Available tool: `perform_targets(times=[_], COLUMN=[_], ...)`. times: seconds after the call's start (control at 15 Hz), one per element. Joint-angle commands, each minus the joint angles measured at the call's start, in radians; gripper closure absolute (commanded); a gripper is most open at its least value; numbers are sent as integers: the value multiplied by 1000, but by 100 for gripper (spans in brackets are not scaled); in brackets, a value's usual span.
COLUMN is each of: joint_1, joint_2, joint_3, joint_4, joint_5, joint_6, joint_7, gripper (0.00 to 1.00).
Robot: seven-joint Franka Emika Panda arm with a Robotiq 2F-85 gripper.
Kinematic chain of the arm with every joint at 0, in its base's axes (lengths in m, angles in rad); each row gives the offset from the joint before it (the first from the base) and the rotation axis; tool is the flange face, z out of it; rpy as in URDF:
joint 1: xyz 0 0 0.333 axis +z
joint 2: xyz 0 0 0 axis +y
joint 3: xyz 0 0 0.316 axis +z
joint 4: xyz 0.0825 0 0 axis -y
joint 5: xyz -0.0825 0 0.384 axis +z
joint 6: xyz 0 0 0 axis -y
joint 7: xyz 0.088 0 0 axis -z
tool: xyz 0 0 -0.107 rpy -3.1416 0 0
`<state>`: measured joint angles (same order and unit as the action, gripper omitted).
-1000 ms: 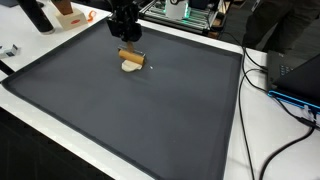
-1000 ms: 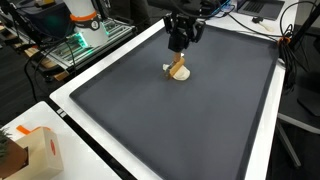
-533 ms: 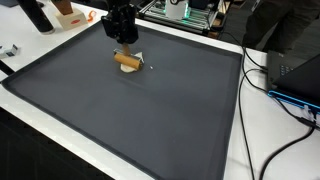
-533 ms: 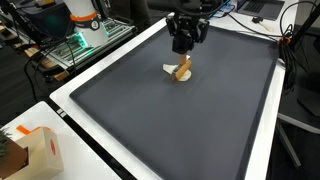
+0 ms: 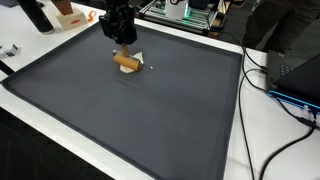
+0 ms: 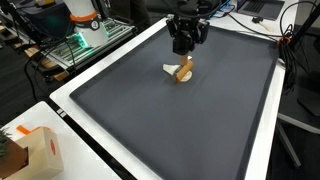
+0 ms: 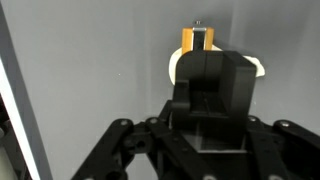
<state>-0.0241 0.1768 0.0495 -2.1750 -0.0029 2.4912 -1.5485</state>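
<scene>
Gripper first, in an exterior view: black and bulky, it hangs near the far edge of the dark mat, its lower end right above a small wooden roller. The roller lies slanted, one end resting on a flat white piece that sits on the mat. The gripper's tip and the roller's upper end look close enough to touch, but I cannot tell from here whether the fingers are clamped on it or merely over it. The mat covers most of the table, and cables trail off the mat's side.

In an exterior view from another side, the gripper again stands straight over the wooden roller, which tilts upward toward it, with the white piece showing just beside the roller's lower end. Both sit toward the far part of the dark mat. A cardboard box stands on the table, well apart from the gripper.

In the wrist view, the gripper fills the middle with its own dark housing and linkages. Past it the wooden roller peeks out, with the white piece spreading to either side beneath it, all on the dark mat. The fingertips are hidden, so the grip cannot be judged here either.
</scene>
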Motion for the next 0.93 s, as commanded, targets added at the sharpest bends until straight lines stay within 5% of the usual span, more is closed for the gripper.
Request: perform_targets(times=[0.0, 0.87], joint_1=[-13, 0], joint_2=[15, 37], joint_3=[12, 13], joint_4=[-2, 53], joint_5=[19, -1], joint_6=[-55, -269], joint_7=[-48, -105], gripper=[76, 76])
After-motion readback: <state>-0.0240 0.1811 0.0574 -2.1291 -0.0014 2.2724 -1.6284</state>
